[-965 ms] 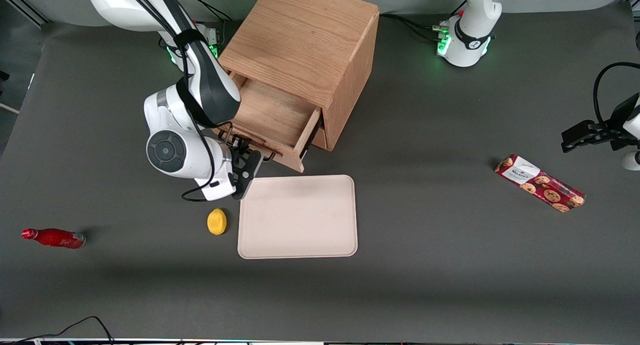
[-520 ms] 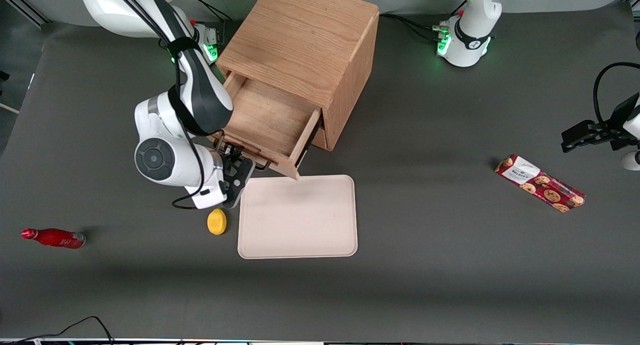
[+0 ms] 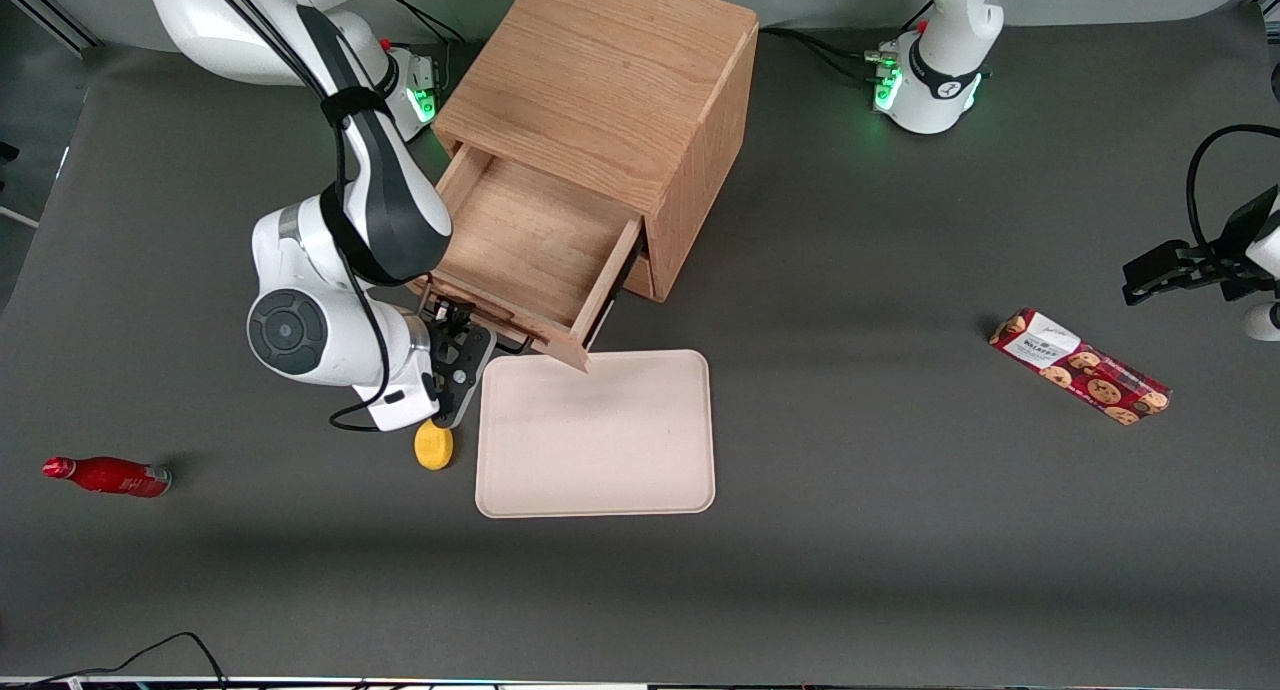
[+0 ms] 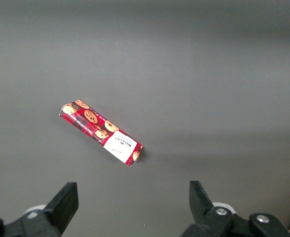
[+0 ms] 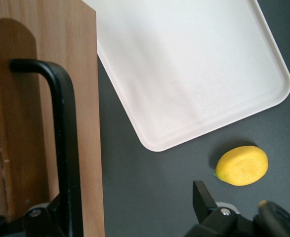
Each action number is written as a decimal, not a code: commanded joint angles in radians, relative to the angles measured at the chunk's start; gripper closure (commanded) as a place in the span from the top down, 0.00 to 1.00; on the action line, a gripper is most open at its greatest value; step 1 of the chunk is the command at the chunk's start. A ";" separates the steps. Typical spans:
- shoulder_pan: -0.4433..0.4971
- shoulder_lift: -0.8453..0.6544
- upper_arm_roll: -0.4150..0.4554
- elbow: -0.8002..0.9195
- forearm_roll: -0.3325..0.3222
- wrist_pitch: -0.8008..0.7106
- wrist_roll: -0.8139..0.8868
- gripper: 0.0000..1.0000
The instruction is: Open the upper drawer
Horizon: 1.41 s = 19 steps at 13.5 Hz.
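The upper drawer (image 3: 520, 240) of the oak cabinet (image 3: 610, 80) stands pulled well out, its inside bare. Its dark bar handle (image 3: 505, 342) runs along the drawer front, nearer the front camera. My right gripper (image 3: 455, 345) is at the handle's end toward the working arm. In the right wrist view the handle (image 5: 65, 138) lies against the oak drawer front (image 5: 88, 98). The gripper (image 5: 127, 205) is open, its fingers wide apart. One finger (image 5: 53, 215) sits against the bar and the other finger (image 5: 201, 197) hangs over the bare table.
A pale pink tray (image 3: 595, 435) lies just in front of the drawer, with its edge under the drawer front. A lemon (image 3: 433, 447) lies beside the tray, under my wrist. A red bottle (image 3: 105, 475) lies toward the working arm's end. A cookie box (image 3: 1080, 365) lies toward the parked arm's end.
The upper drawer has slid farther out of the cabinet toward the front camera, and my gripper has moved with the handle. My wrist now hangs over the lemon.
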 commanded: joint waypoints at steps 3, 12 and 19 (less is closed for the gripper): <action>-0.024 0.050 -0.001 0.070 -0.023 -0.003 -0.048 1.00; -0.062 0.096 -0.002 0.140 -0.021 -0.003 -0.089 1.00; -0.093 0.125 -0.002 0.185 -0.021 -0.003 -0.129 1.00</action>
